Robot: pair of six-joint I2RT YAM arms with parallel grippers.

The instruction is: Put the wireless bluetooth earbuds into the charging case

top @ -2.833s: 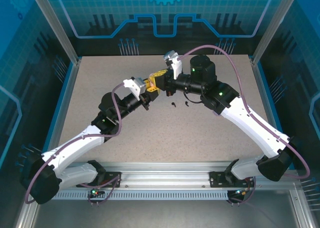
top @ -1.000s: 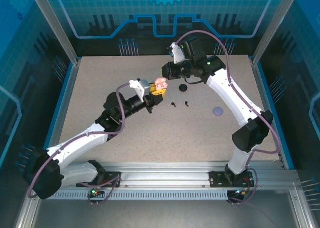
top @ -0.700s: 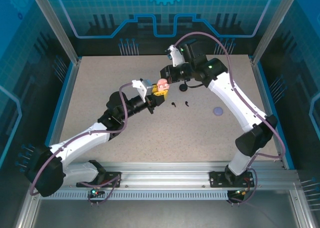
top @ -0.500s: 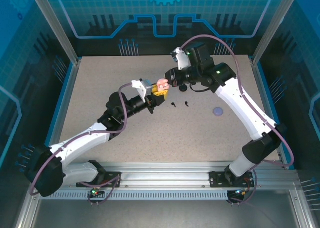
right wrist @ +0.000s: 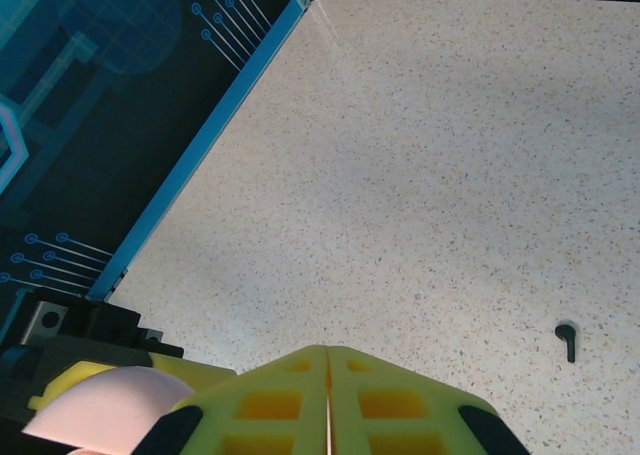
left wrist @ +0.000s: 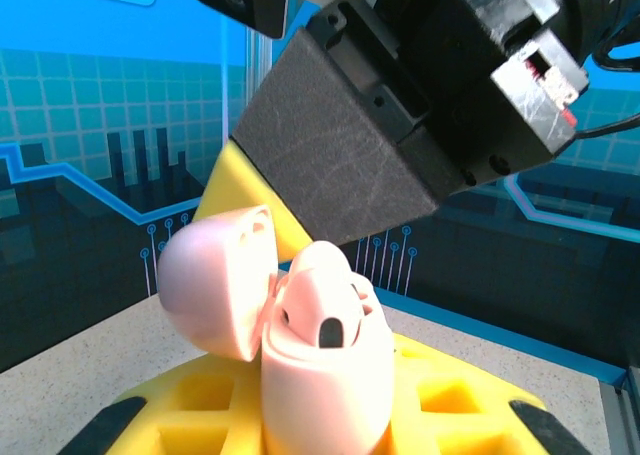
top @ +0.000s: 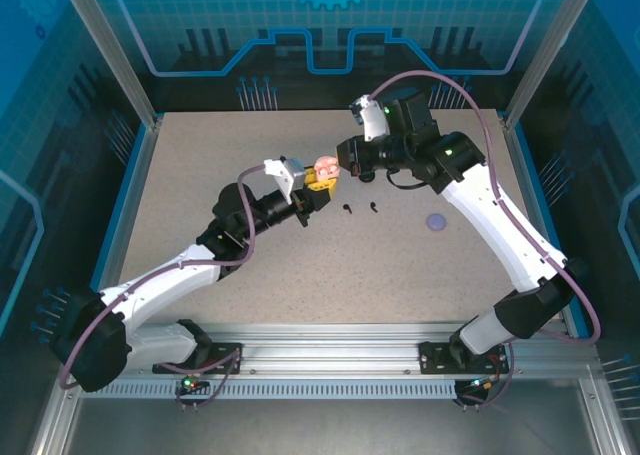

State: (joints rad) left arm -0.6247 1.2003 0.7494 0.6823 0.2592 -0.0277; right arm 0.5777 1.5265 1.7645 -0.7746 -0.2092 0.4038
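Our left gripper (top: 316,183) is clamped on the pale pink round plastic charging case (left wrist: 320,360), which has its lid open and is raised above the tabletop's (top: 200,175) middle. Our right gripper (right wrist: 327,363), jaws pressed together on nothing we can see, hovers just beside it. Two tiny black stemmed earbuds (top: 347,209) lie mid-tabletop nearby.

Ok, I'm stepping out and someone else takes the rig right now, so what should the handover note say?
Left gripper: shut on the open pink case, held up off the table.
Right gripper: shut, tips right beside the case; it holds no earbud.
Black earbuds: two lying loose on the table near the held case; a lilac disc lies further right.
Done: pink case lifted and open.
Left: seat the earbuds. Whether the pink case holds any is unclear; the black pair is not yet picked up.
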